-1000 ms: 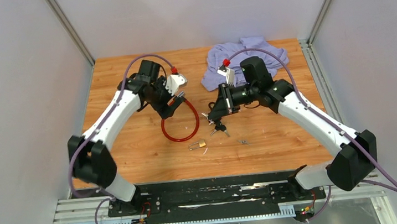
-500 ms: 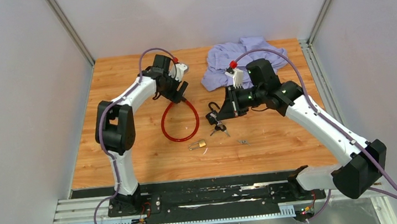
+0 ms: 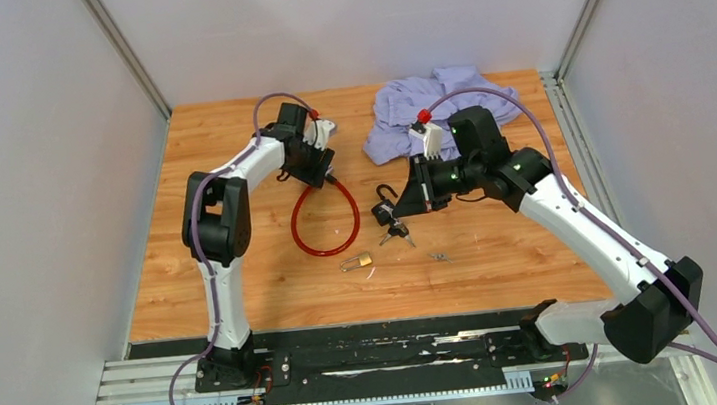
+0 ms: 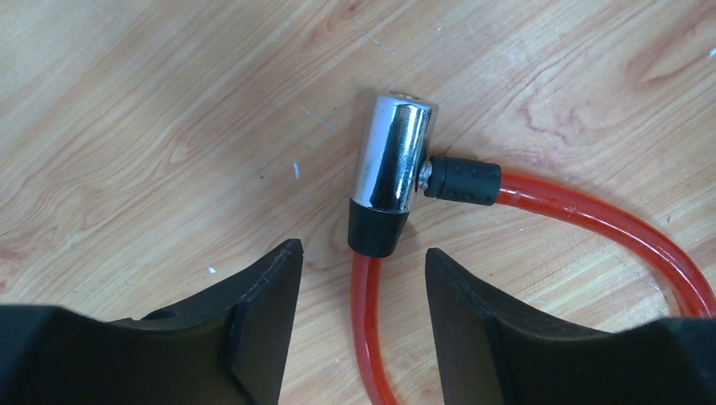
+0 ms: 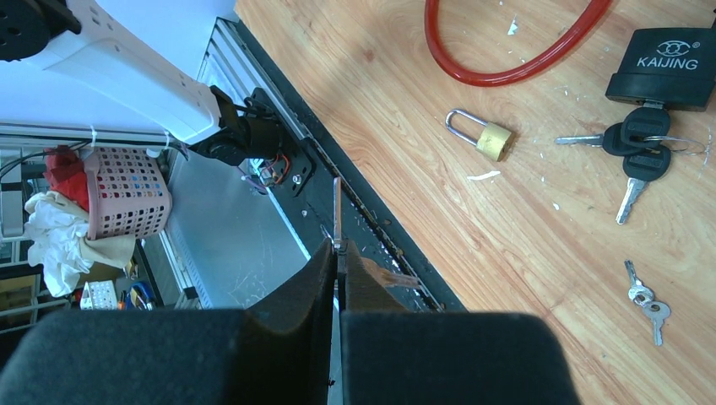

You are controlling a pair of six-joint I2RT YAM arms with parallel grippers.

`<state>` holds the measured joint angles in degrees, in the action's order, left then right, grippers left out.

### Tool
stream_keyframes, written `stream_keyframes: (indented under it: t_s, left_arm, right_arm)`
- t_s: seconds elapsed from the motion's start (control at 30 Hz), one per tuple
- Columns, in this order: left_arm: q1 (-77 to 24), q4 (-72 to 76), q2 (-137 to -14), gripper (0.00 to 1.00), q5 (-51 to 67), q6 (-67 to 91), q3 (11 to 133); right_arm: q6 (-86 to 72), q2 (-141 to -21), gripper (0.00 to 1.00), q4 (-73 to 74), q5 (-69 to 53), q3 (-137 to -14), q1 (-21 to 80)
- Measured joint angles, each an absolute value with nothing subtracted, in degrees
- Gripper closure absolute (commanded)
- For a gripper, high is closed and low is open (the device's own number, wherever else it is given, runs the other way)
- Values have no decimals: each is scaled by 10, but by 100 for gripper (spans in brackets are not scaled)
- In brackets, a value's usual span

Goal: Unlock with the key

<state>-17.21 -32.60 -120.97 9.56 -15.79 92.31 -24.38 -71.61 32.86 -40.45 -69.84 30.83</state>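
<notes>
Nearest the arm bases, a small brass padlock (image 3: 359, 261) lies flat on the tabletop (image 3: 242, 275). At its 3 o'clock, well apart from it, there's a loose pair of little keys (image 3: 437, 254).

A bit further out sits a black padlock (image 3: 383, 212), with a bunch of black-headed keys (image 3: 399, 230) touching its near edge. The right claw (image 5: 339, 253) hangs just at the 3 o'clock side of that padlock, above the wood. Its fingers are pressed together on a thin metal sliver. The wrist cam only catches it edge-on, so I'd say it's the key (image 5: 337, 207) but can't swear to it.

At the black padlock's 9 o'clock is the red cable lock (image 3: 325, 254), lying in a loop. Its chrome barrel (image 4: 393, 152) is at the loop's 12 o'clock end, flat on the wood, with a black cap on one end and the cable's black plug going into its side.

The left claw (image 4: 361, 251) hangs right over that spot with fingers spread apart, gripping nothing. The barrel's black cap and the cable sit in the gap between the tips.

Farthest out, at the right claw's 12 o'clock, a crumpled purple cloth (image 3: 440, 103) sits by the back edge.
</notes>
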Motion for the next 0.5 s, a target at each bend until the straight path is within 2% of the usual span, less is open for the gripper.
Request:
stream_keyframes:
  t_s: [0.1, 0.33, 0.4, 0.5]
  left_arm:
    - [-172, -326, -1214, 47, 103, -157, 924]
    - [-172, -319, -1214, 48, 126, -158, 908]
    - [-172, -313, -1214, 54, 133, -159, 901]
    - [-170, -299, -1209, 70, 142, -158, 891]
  right_arm:
    - [-244, -713, 99, 329, -404, -698, 308]
    - [-244, -713, 99, 329, -405, -698, 308]
    - [-244, -713, 99, 329, -405, -699, 308]
    - [-244, -717, 99, 331, -405, -707, 308]
